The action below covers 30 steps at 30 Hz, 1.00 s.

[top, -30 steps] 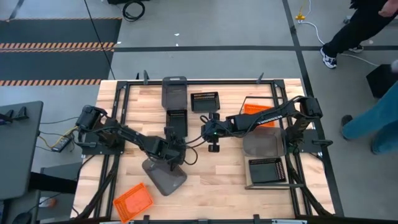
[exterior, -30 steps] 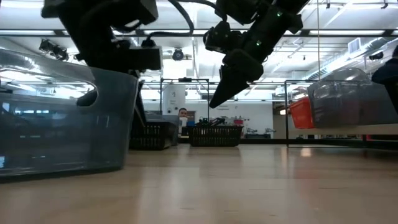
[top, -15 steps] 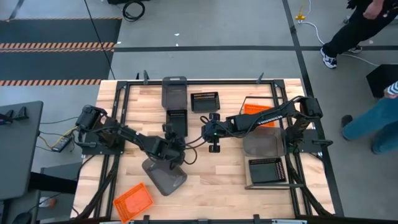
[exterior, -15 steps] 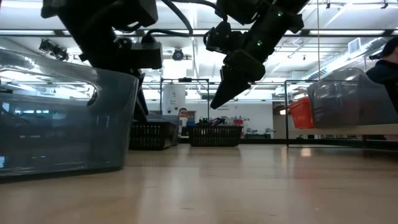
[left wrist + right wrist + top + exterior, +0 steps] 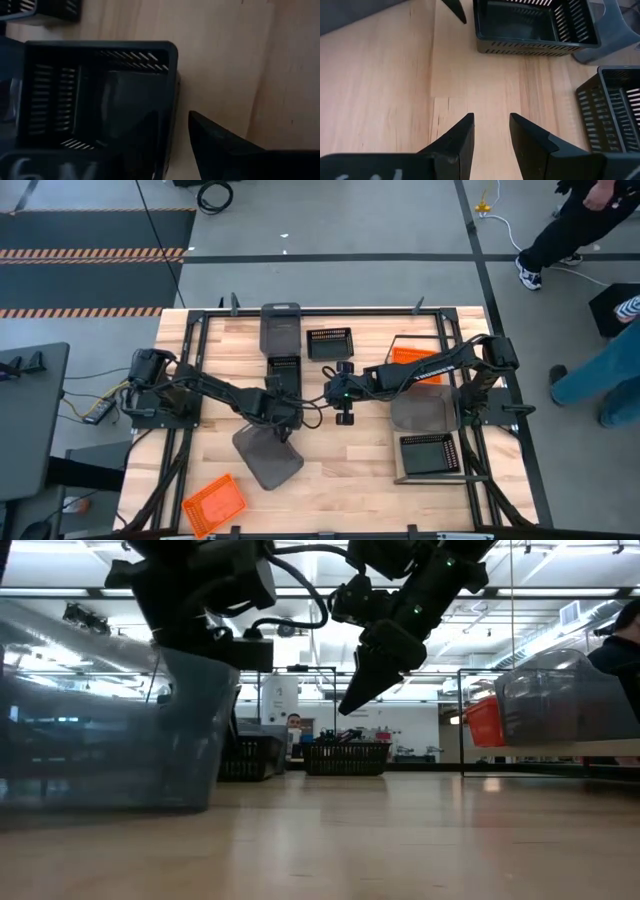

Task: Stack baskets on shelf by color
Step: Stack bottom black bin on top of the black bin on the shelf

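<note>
high view: a solid dark grey basket (image 5: 266,456) sits low and left of centre in the frame, its long axis turned diagonally, smooth-walled and rectangular with rounded corners. the left gripper (image 5: 279,420) is just above it, at the lower end of a black slatted basket (image 5: 284,373), which lies with its long axis running up the frame, touching another grey basket (image 5: 280,326) at the top centre. a second slatted one (image 5: 330,342) lies beside them, long axis across the frame. the right gripper (image 5: 344,416) hangs in the middle over bare butcher-block wood. an orange basket (image 5: 213,504) lies tilted at lower left, another orange one (image 5: 412,358) right of centre. at the right, a grey basket (image 5: 424,411) and a slatted one (image 5: 429,453) sit on the framed shelf (image 5: 432,477).

low view: the grey basket fills the left, translucent-looking, glossy plastic. the right gripper points down at upper centre, holding nothing.

left wrist view: a slatted black basket fills the left, one finger (image 5: 220,145) outside its wall.

right wrist view: two dark fingers (image 5: 457,137) stand apart, released, over pale wood grain.
</note>
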{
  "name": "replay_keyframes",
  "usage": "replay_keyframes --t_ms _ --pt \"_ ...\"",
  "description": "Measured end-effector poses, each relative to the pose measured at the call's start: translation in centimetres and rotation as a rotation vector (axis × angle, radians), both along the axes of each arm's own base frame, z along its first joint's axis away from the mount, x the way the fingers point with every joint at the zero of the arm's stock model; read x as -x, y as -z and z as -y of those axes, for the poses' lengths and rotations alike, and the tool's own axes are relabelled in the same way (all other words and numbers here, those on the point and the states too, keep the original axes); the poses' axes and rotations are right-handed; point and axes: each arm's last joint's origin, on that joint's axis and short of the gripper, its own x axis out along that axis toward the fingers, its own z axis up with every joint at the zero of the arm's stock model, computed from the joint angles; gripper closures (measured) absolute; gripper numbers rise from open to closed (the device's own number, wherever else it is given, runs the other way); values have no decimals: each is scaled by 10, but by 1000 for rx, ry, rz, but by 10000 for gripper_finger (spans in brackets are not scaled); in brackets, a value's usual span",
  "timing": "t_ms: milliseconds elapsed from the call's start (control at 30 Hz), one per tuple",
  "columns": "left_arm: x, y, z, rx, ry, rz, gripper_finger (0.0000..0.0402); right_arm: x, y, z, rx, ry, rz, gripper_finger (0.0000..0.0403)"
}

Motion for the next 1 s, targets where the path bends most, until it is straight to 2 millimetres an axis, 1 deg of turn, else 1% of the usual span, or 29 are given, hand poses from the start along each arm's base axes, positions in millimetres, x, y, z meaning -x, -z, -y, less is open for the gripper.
replay_keyframes --t_ms 67,133,200,300,367,567,700,767,833,900,1000 --pt "-2 2 1 13 9 5 288 0 0 0 0 0 -4 273" --pt "-2 3 1 20 30 -8 301 1 0 0 0 0 -7 273" --pt "-3 3 4 38 50 -6 324 1 1 0 1 0 -14 273" --pt "-2 1 9 41 89 -9 376 1 1 0 1 0 -20 273" --pt "-2 1 13 32 127 -13 391 2 1 0 2 -1 -22 273" --pt "-1 0 26 -16 288 -57 395 3 -1 0 6 -8 -27 273" --pt "-1 -1 33 -59 401 -83 395 8 -11 -2 -1 -17 -12 273" --pt "-1 -1 36 -86 464 -100 395 12 -19 -6 -27 -49 1 273" --pt "-2 -1 39 -115 532 -116 395 16 -27 -13 -58 -118 20 273" --pt "-3 -2 40 -127 603 -129 395 19 -35 -22 -75 -230 36 273" --pt "-6 -2 44 -83 707 -117 395 21 -40 -38 -79 -381 59 273"
